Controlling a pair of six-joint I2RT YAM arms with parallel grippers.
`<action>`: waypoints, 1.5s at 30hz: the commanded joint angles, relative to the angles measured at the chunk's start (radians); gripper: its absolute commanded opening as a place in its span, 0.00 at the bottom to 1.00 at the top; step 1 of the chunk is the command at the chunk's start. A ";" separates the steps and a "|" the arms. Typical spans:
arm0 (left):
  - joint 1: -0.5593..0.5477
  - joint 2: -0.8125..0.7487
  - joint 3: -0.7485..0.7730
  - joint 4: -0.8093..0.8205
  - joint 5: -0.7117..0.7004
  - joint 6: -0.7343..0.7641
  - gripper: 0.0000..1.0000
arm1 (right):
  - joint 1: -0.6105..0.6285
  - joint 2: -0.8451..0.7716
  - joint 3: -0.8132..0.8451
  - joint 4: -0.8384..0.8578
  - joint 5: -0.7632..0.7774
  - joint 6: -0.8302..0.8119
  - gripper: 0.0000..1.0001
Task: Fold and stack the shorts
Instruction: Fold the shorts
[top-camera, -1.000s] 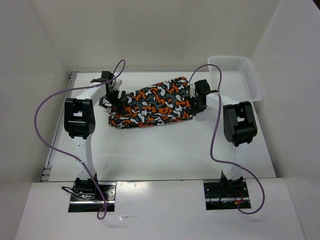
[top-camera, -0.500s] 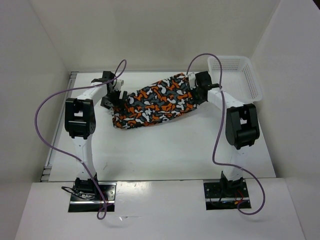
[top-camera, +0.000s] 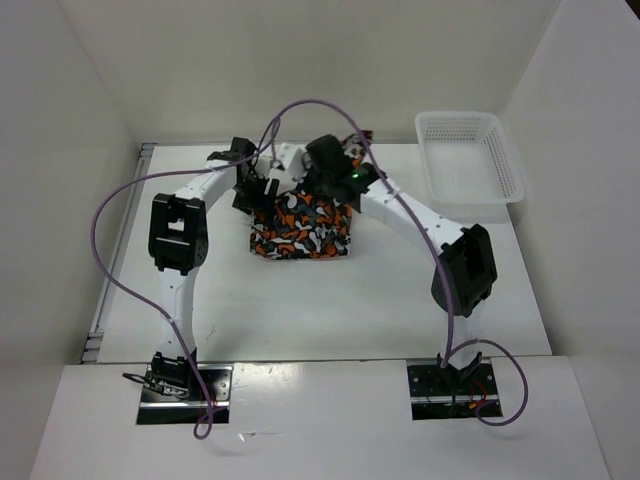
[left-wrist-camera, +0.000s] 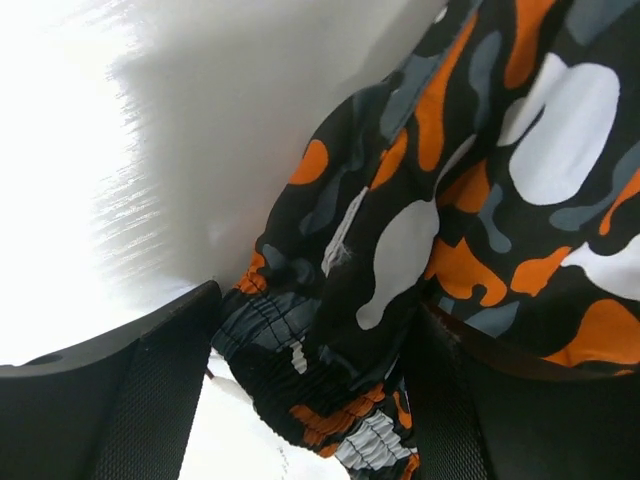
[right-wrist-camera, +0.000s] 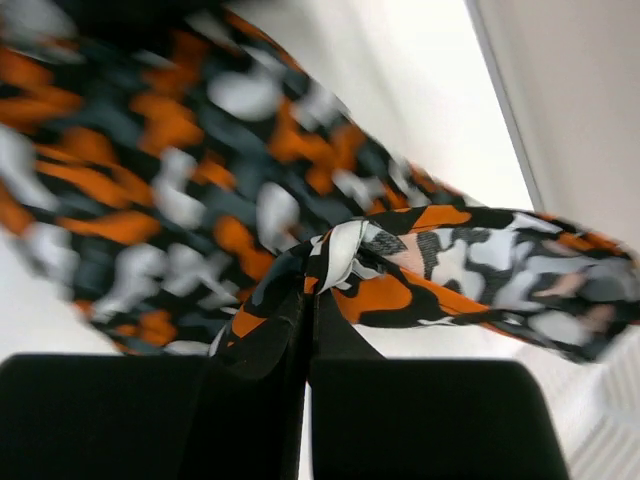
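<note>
The shorts (top-camera: 300, 225), camouflage-printed in orange, black, grey and white, lie bunched in a doubled heap at the back middle of the table. My left gripper (top-camera: 258, 190) is at their upper left edge. In the left wrist view its jaws (left-wrist-camera: 318, 400) hold the gathered elastic waistband of the shorts (left-wrist-camera: 450, 200) between them. My right gripper (top-camera: 335, 185) hangs over the heap's upper right. In the right wrist view it (right-wrist-camera: 308, 300) is shut on a pinched fold of the shorts (right-wrist-camera: 150, 180), with a loose flap trailing to the right.
A white mesh basket (top-camera: 470, 160) stands at the back right corner. Purple cables loop over both arms above the shorts. White walls close in the table at left, back and right.
My right gripper has swung far to the left with its end of the shorts, folding them over onto the left half. My left gripper has shifted slightly right.
</note>
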 joint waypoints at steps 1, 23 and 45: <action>0.011 0.031 0.045 -0.035 0.084 0.003 0.77 | 0.129 0.046 0.085 -0.056 -0.060 -0.056 0.00; 0.129 -0.099 0.023 -0.014 0.098 0.003 0.90 | 0.258 0.234 0.235 -0.133 -0.230 -0.041 0.00; 0.269 -0.095 0.279 -0.077 -0.131 0.003 0.99 | 0.385 0.323 0.515 -0.053 -0.219 0.180 0.54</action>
